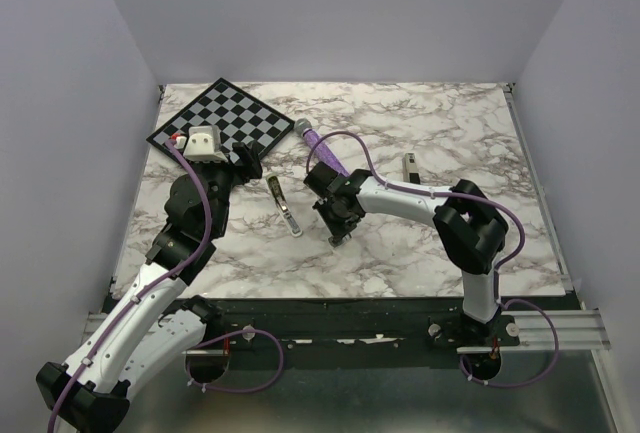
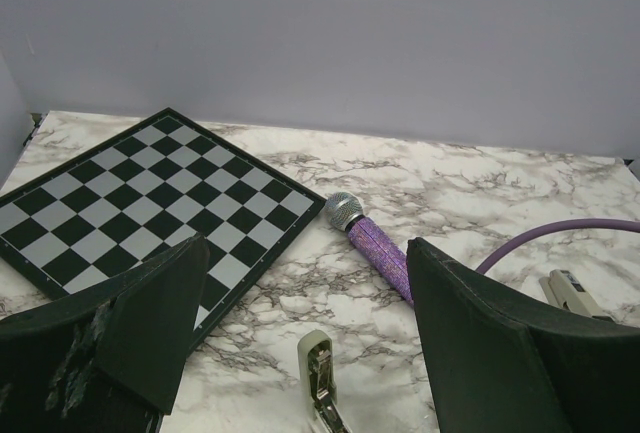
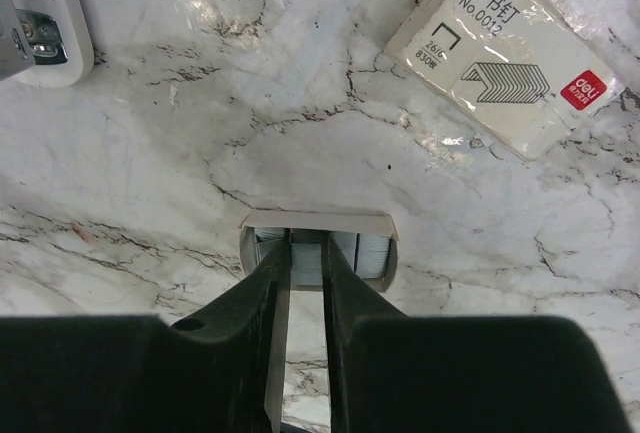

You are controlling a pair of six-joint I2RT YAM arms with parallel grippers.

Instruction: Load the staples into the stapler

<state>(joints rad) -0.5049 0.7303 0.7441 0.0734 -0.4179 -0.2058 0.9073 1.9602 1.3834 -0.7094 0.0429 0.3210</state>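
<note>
right gripper (image 3: 305, 245) is pinched almost closed at the staples (image 3: 370, 253), which sit in a little open tray (image 3: 315, 219) near the cream box (image 3: 500, 53). can't tell if it's actually got them yet. I'd squeeze one strip squarely, then lift straight. left gripper (image 2: 305, 248) gapes wide, empty

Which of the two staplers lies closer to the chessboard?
The silvery stapler lying between the two arms, near a corner of the chessboard. The other stapler sits farther right, past the purple microphone.

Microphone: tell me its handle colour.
The microphone handle is glittery purple; the left wrist view shows it best.
</note>
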